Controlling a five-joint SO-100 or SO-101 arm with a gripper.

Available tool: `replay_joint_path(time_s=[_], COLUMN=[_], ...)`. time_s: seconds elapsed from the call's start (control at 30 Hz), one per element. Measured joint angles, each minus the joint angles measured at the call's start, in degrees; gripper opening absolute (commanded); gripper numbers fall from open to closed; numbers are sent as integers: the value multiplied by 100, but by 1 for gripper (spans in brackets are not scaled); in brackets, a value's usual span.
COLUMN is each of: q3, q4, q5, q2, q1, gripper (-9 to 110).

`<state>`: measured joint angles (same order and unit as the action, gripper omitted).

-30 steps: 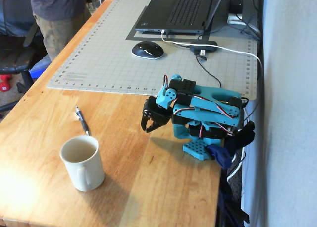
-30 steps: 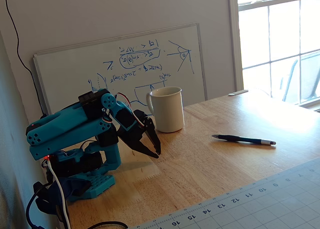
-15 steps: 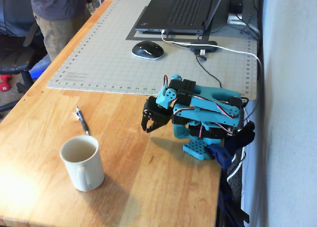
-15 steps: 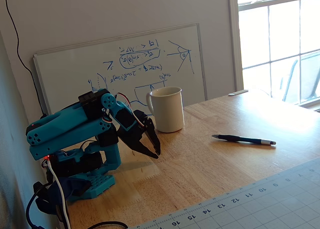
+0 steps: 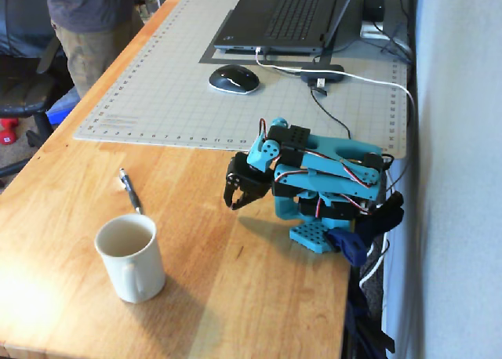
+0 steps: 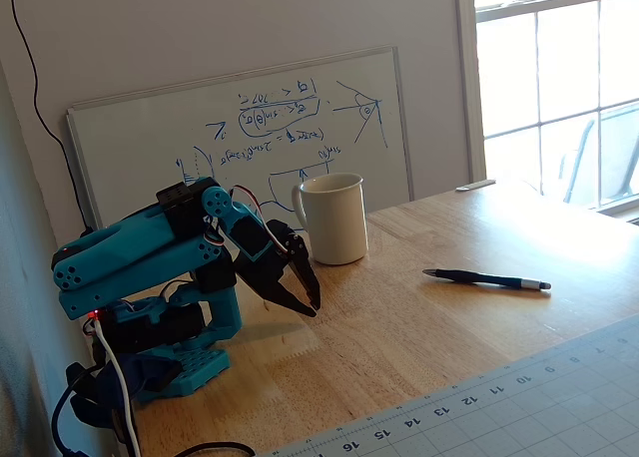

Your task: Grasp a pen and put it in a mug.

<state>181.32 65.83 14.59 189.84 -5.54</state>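
The off-white mug [image 5: 133, 261] stands upright and empty near the table's front left; it also shows in the other fixed view [image 6: 332, 220], just behind the gripper. The dark pen [image 5: 130, 191] lies flat on the wood just behind the mug, apart from it, and shows lying alone on the table [image 6: 486, 278]. My blue arm is folded low over its base. My black gripper [image 5: 236, 201] points down, hangs just above the table right of the mug, and its jaws look closed and empty [image 6: 309, 299]. It touches neither thing.
A grey cutting mat [image 5: 172, 92] covers the far table, with a laptop [image 5: 282, 18], a mouse [image 5: 233, 79] and a cabled hub [image 5: 321, 73] on it. A person [image 5: 86, 30] stands at the far left. A whiteboard [image 6: 250, 128] leans on the wall behind the mug.
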Motion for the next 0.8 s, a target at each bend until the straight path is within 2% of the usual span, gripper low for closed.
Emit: replay_joint_path(time_s=[0.27, 0.53, 0.8], q3=[-747, -1758, -2628], q4=[-861, -1951, -3041], q5=[0, -624, -809], q2=[-1485, -3199, -4860], q1=[0, 0, 193], gripper=[1, 1, 1])
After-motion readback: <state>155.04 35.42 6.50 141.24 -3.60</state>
